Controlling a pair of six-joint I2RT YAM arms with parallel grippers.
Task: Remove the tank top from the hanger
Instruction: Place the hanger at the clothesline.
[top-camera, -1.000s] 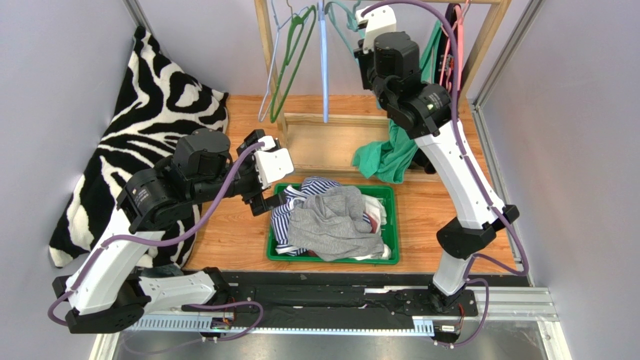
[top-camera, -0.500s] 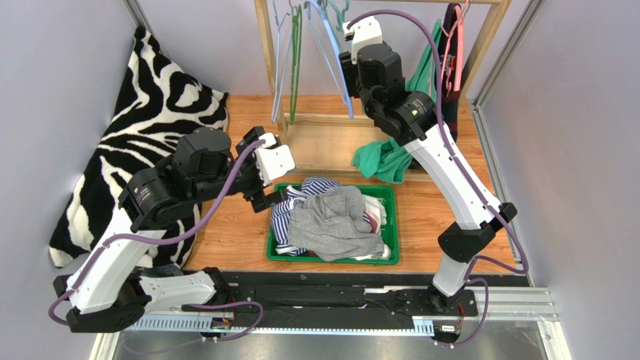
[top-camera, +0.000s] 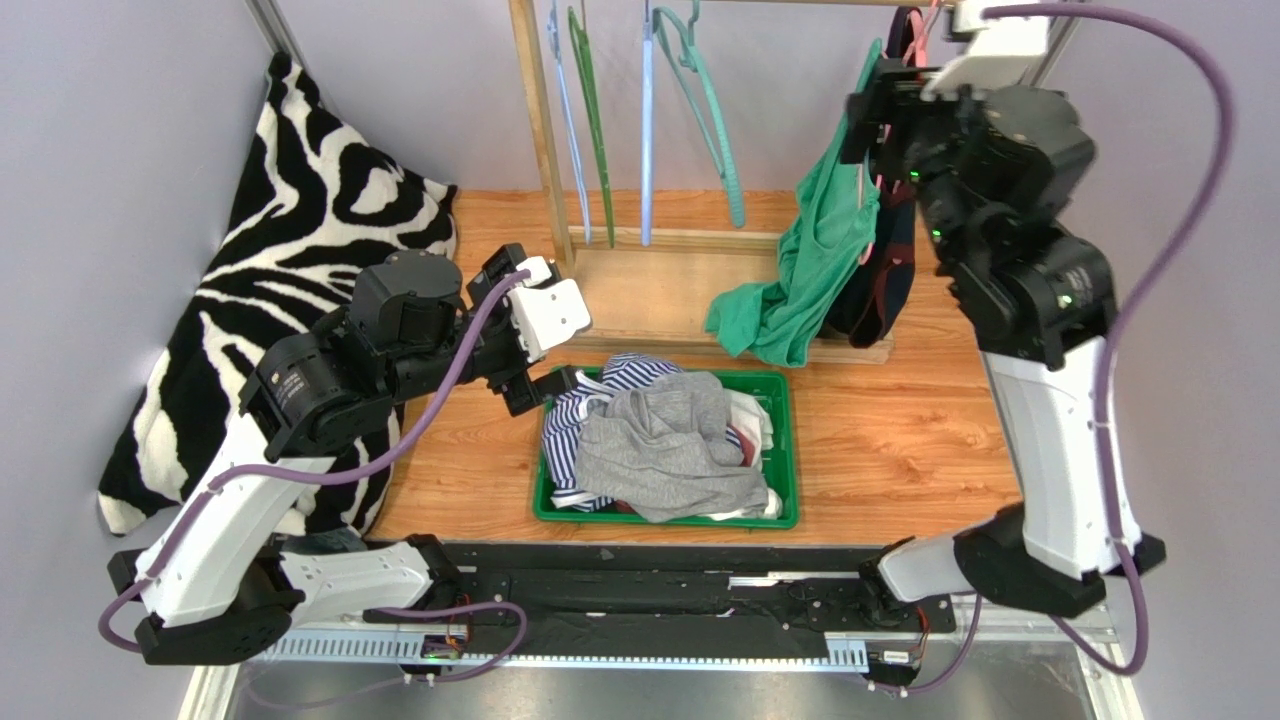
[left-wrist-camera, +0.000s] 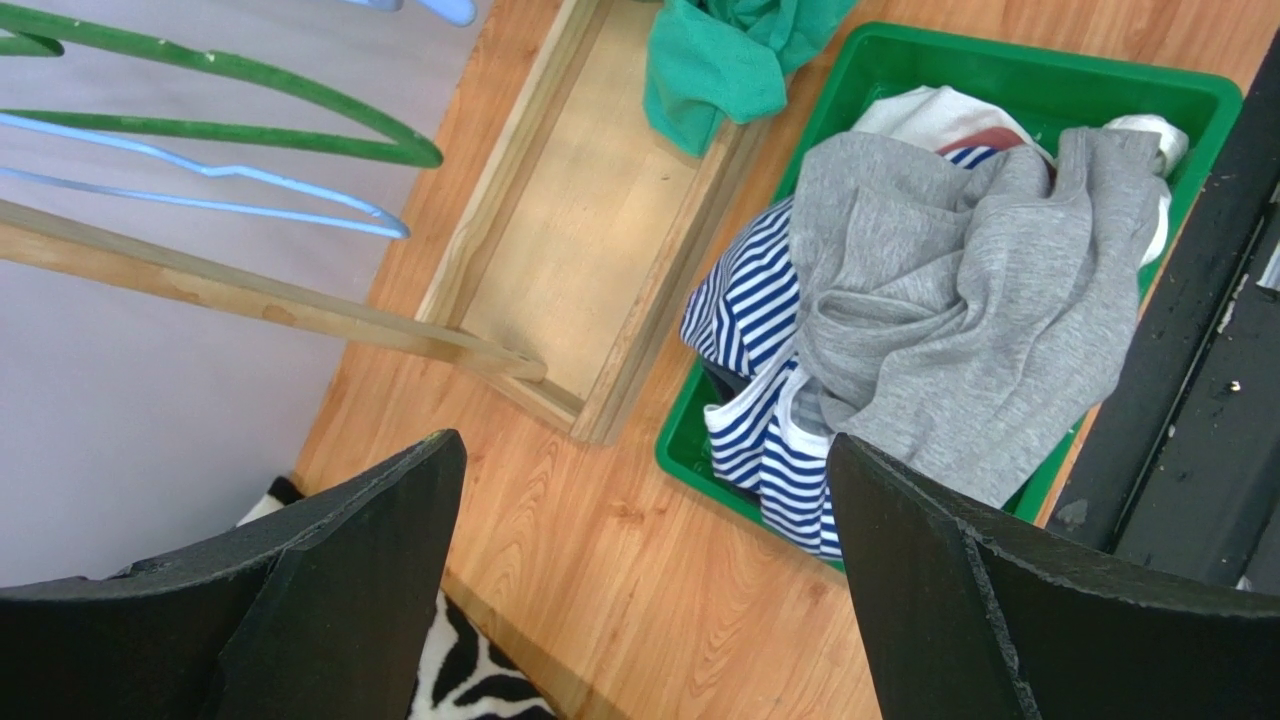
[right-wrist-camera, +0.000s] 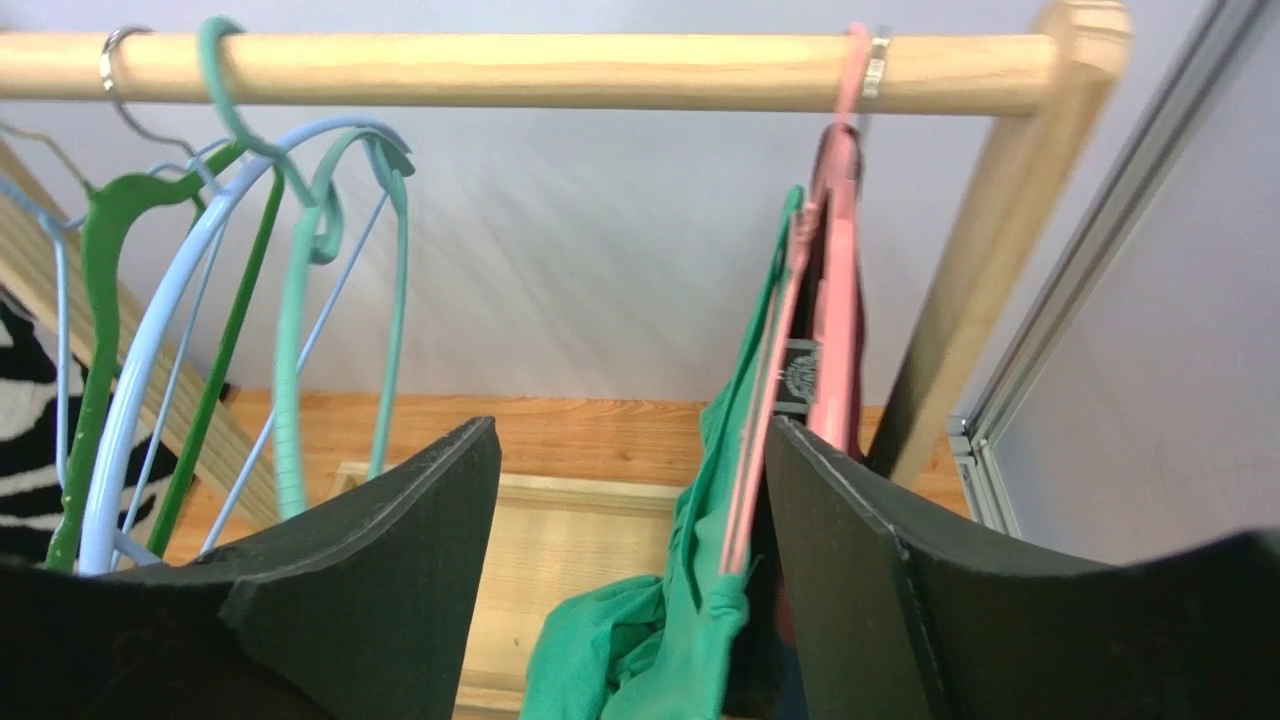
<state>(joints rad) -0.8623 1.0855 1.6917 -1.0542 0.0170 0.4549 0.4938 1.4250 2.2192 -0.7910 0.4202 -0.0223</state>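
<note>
Tank top (top-camera: 809, 248): a green garment is seen hung on a pink hanger (right-wrist-camera: 836, 285) at the right end of the wooden rail (right-wrist-camera: 526, 68). One strap is laid along the hanger's edge. The lower part is bunched on the base frame (top-camera: 661, 240) of the rack, at the far side of the tabletop (top-camera: 902, 435).
Dark garment (top-camera: 887, 278): hung just behind the tank top, at the same end of the rail.
Right pincer (right-wrist-camera: 631, 450): raised to the height of the rail and partly open, with nothing held. In the wrist view the hanger and tank top are seen past the fingertips, close to the right finger. Whether anything is touched cannot be told.
Left pincer (left-wrist-camera: 643, 450): spread wide and empty, held above the tabletop just left of the tray.
Tray (top-camera: 661, 521): a green tray is placed on the near middle of the tabletop. It is filled with a grey garment (top-camera: 669, 435) lying over a blue-and-white striped one (top-camera: 568, 438).
Bare hangers: a green one (right-wrist-camera: 105, 300), a light blue one (right-wrist-camera: 196, 270) and a teal one (right-wrist-camera: 323, 255) are hung at the left part of the rail, well apart from the pink hanger.
Zebra cloth (top-camera: 301, 225): draped along the left wall, beside the left arm.
</note>
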